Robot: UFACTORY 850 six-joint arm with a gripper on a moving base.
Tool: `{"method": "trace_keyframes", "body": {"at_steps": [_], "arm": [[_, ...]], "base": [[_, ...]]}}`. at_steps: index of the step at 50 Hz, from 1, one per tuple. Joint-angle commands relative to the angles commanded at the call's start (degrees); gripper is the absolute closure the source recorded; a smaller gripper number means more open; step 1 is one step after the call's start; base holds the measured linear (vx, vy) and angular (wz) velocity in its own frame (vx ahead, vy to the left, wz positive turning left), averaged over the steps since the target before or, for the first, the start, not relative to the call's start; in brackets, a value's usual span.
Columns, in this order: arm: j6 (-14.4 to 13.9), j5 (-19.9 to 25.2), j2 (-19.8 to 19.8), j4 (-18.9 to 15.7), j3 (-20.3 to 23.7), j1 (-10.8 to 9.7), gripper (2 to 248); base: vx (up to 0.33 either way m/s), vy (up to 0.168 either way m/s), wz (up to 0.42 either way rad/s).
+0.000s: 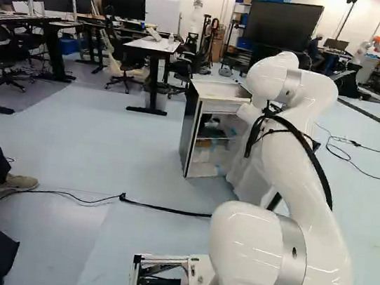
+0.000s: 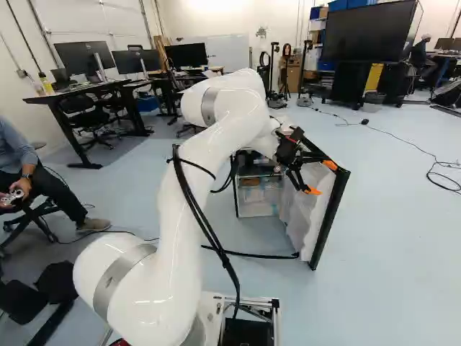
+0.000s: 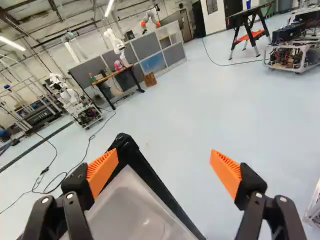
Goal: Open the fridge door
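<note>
Fridge door (image 2: 315,209) stands wide open, pale lining edged in black, swung out to the right of the fridge (image 1: 219,88) in the right base view; the white arm (image 2: 241,108) arches high and reaches toward the fridge, its claw (image 2: 321,178) released, fingers spread apart, one beside the door's top corner

Over there, monitors (image 2: 83,58) stand on desks (image 2: 72,95) near a whiteboard (image 1: 164,11). Pale blue floor (image 3: 165,110) spreads before grey partitions (image 3: 142,51), and strip lights (image 3: 109,8) glow overhead.
</note>
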Motion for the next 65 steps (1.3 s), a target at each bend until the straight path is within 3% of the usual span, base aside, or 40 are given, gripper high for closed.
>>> {"method": "trace_keyframes", "body": {"at_steps": [7, 14, 65], "arm": [[0.0, 0.0, 0.1, -0.4, 0.2, 0.1, 3], [0.0, 0.0, 0.8, -2.9, 1.7, 0.8, 3], [0.0, -2.4, 11.7, -32.0, 22.9, 8.9, 3]], "base": [[0.0, 0.0, 0.0], [0.0, 0.0, 0.0], [0.0, 0.0, 0.0]]}}
